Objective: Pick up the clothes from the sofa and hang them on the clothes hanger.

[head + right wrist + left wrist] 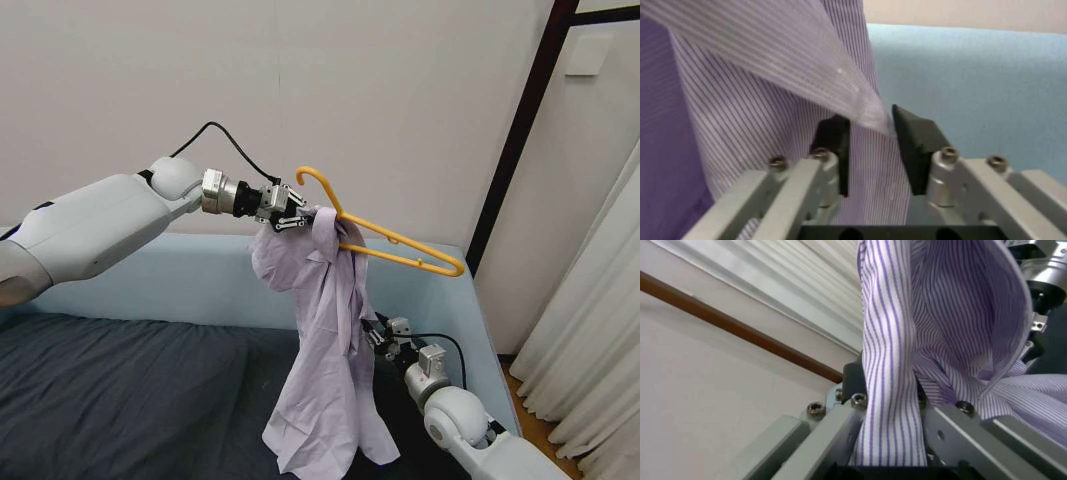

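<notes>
My left gripper [297,214] is raised in front of the wall and is shut on a lilac striped shirt [325,385] near the hook of a yellow hanger. The shirt is draped over the hanger's near end and hangs down to the sofa seat. In the left wrist view the shirt [953,315] is held between the gripper's fingers. Lower down at the shirt's right side, my right gripper [380,335] is open. In the right wrist view a loose edge of the shirt [740,100] reaches into the gap of the right gripper [870,119], between the black pads [913,137].
The sofa has a dark grey seat [120,390] and a light blue backrest [180,285]. A dark door frame [515,140] and white curtains [600,350] stand to the right. Behind the hanger is a plain wall.
</notes>
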Motion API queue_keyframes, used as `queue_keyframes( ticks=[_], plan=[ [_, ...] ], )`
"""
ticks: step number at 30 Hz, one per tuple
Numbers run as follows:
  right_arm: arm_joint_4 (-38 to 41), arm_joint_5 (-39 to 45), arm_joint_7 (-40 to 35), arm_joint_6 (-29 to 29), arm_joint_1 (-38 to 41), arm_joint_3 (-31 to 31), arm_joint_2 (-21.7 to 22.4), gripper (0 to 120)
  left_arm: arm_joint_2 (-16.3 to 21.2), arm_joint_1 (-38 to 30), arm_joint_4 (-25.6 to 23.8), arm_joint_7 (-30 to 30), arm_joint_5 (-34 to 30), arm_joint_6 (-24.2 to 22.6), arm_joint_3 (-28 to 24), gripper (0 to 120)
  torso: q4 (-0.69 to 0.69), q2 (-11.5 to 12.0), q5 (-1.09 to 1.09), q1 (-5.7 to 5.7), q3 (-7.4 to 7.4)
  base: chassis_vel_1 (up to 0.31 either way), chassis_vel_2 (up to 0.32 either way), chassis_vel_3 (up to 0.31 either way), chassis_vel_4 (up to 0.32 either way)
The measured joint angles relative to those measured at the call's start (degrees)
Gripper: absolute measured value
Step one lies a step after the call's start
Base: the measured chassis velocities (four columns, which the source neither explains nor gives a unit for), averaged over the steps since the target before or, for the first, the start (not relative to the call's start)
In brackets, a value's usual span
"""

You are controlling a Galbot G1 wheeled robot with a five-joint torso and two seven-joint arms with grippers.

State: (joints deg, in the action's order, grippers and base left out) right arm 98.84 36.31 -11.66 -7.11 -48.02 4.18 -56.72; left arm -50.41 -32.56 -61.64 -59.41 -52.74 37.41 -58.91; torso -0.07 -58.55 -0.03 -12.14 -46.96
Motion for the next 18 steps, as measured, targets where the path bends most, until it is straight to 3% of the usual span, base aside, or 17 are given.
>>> queue_keyframes(
  ticks=[6, 18],
  plan=[
    [1.18, 0.74, -0.16, 0.00, -0.78, -0.25, 0.24, 1, 0.25, 0.98, 0.29, 0.05, 0.13, -0.18, 0.00, 0, 0.00, 0.00, 0.00, 0.00, 0.00, 0.000, 0.000, 0.000, 0.000],
    [2.81, 4.65, 0.71, -2.21, -1.80, -0.79, 2.07, 0, 1.05, 3.03, 2.58, -0.36, 1.07, 0.29, 0.28, 0, -0.01, 0.00, 0.00, 0.00, 0.00, 0.000, 0.000, 0.000, 0.000]
  ],
)
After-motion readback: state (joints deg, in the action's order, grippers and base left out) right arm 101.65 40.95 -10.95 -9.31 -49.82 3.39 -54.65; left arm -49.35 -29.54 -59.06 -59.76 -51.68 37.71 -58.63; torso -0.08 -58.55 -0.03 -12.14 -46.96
